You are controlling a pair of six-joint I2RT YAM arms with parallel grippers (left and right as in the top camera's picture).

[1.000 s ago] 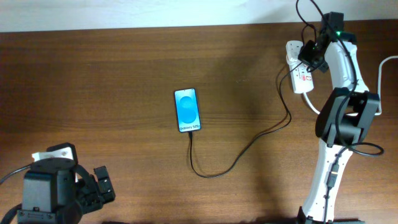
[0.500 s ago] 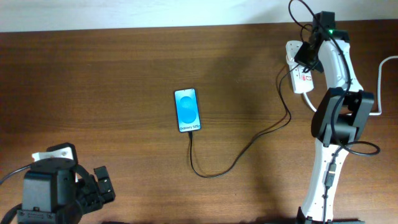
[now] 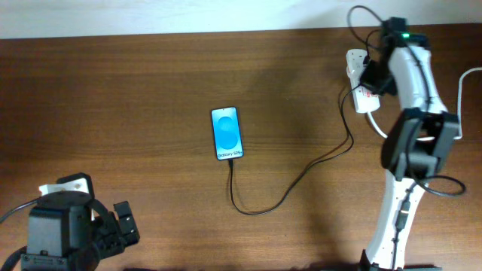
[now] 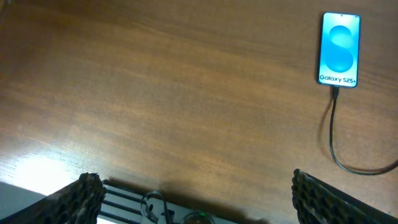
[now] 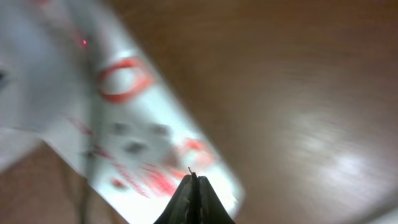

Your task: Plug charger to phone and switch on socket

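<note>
– White oblong power strip with red-marked switches (image 3: pixel 364 101), is that where the right pincer (image 3: pixel 374 75) is working?

– Yes, at the far right of the brown wooden surface (image 3: pixel 113 90). Over the last second the arm has been shifting above the strip: first nudging toward its far end, now coming back down its length. The jaws are staying pressed together, gripping nothing, so I am reading this as a poke at a switch rather than a grasp.

– Is the wrist camera confirming contact?

– It is blurring badly. The closed tips (image 5: pixel 193 186) are pointing at the white body (image 5: pixel 143 130) near red markings, but I am not managing to tell whether they are touching, or whether a switch is flipping.

– And the slim black-framed phone with the bright blue screen (image 3: pixel 227 133)?

– Lying flat mid-surface, not moving. The long thin black charger cable (image 3: pixel 248 214) is already running into its lower end (image 4: pixel 339 48), looping below it and trailing off toward the strip. Nothing there is changing.

– The left pincer (image 3: pixel 124 222)?

– Hanging back at the near left corner, spread wide and empty, well apart from everything.

– So what is remaining?

– I am judging nothing is left, and the right arm is moving away from the strip
</note>
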